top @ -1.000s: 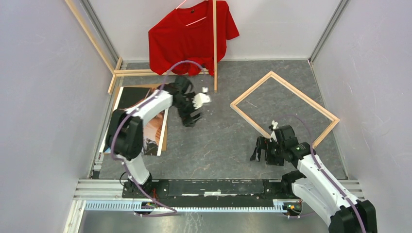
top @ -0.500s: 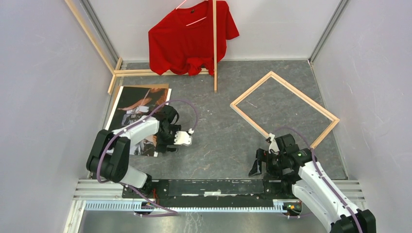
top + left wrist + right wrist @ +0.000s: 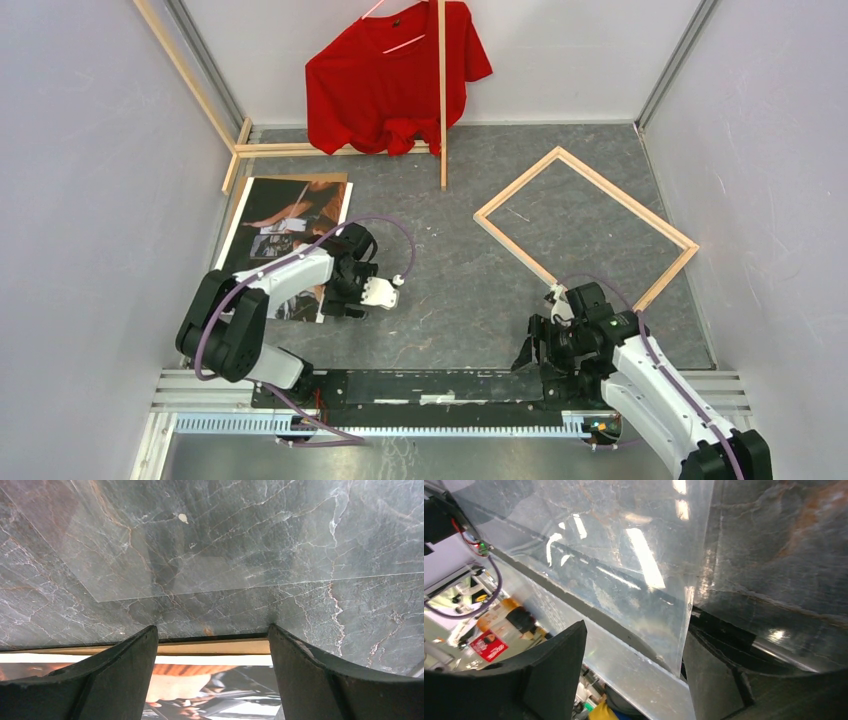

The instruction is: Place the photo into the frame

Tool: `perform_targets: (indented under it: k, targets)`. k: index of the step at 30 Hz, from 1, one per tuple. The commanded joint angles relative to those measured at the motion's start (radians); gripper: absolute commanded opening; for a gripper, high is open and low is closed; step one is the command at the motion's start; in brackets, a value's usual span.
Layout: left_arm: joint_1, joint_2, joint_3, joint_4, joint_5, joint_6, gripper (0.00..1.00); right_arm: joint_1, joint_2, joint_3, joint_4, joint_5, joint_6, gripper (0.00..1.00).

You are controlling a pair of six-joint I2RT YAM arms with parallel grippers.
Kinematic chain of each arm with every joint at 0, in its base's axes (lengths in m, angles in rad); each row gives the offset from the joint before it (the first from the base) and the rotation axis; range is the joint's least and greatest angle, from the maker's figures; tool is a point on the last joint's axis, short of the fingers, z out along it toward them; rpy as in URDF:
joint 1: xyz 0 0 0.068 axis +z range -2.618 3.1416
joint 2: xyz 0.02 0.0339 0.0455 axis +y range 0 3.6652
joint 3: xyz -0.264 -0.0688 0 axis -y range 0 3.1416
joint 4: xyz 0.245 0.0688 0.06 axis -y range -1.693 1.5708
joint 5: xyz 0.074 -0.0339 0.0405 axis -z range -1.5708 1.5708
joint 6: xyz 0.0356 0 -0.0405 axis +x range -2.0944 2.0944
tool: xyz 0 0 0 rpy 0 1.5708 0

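Photo (image 3: 290, 215) lies face up on the left of the worktop (image 3: 450, 270), on a brown cardboard sheet (image 3: 335, 178) that shows along its edges; frame (image 3: 628, 197) lies well apart on the right, bare wood up, turned cornerwise, grey worktop showing through it; left claw (image 3: 211, 630) hangs over the photo's near right edge, jaws spread, holding nothing; right claw (image 3: 634, 630) sits low near the front, jaws wide, with a clear plastic sheet (image 3: 624, 555) between them, though I cannot tell whether they touch it; red shirt (image 3: 385, 85) hangs at the back.
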Motion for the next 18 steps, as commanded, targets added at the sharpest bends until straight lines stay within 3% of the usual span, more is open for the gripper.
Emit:
perform_targets:
  k: [1,6,10,15,18]
  targets:
    - [-0.023,0.072,-0.057,0.188,0.097,-0.071,0.87,0.003,0.012,-0.056,0.056,-0.026,0.047,0.7]
    - [-0.029,0.092,-0.074,0.216,0.101,-0.083,0.87,0.003,-0.111,-0.141,0.363,-0.114,0.276,0.48]
    - [-0.029,0.107,-0.068,0.221,0.103,-0.088,0.86,0.003,-0.247,-0.223,0.589,-0.139,0.47,0.42]
    - [-0.032,0.121,-0.038,0.205,0.097,-0.104,0.86,0.004,-0.292,-0.225,0.62,-0.113,0.478,0.36]
    - [-0.031,0.12,0.011,0.173,0.103,-0.137,0.87,0.004,-0.251,-0.167,0.635,-0.06,0.418,0.16]
